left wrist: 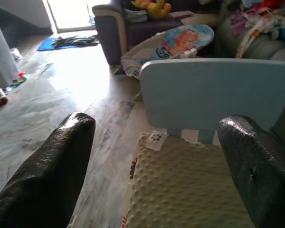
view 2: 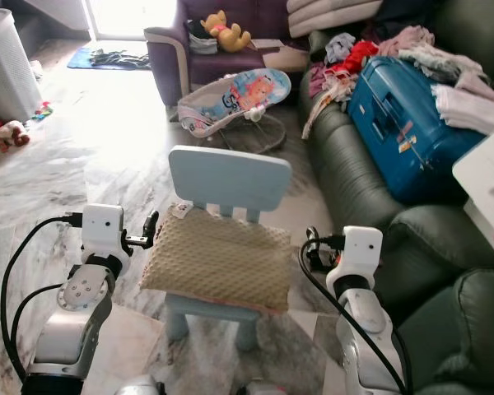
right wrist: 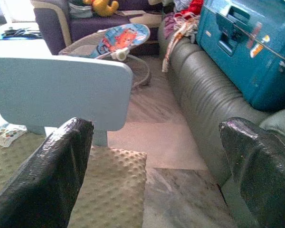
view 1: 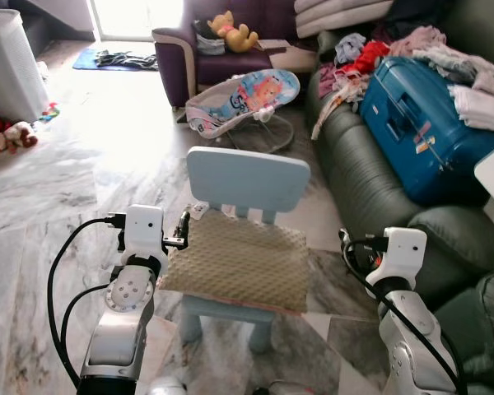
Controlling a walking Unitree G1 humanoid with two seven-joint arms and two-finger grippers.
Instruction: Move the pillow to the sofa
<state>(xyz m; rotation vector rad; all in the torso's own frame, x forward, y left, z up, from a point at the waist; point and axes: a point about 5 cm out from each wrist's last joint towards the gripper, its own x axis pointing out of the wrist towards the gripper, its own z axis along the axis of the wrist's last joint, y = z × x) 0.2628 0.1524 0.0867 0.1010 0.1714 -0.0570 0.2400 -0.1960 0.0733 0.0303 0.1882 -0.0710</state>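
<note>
A beige dotted pillow lies flat on the seat of a small light-blue child's chair right in front of me. My left gripper is open at the pillow's left edge, with its fingers spread over that far corner. At the pillow's right side, between the chair and the sofa, my right gripper also stands open and holds nothing. The dark green sofa runs along the right.
A blue suitcase and piles of clothes cover much of the sofa. A baby bouncer sits on the marble floor behind the chair, with a purple armchair farther back. Toys lie at the far left.
</note>
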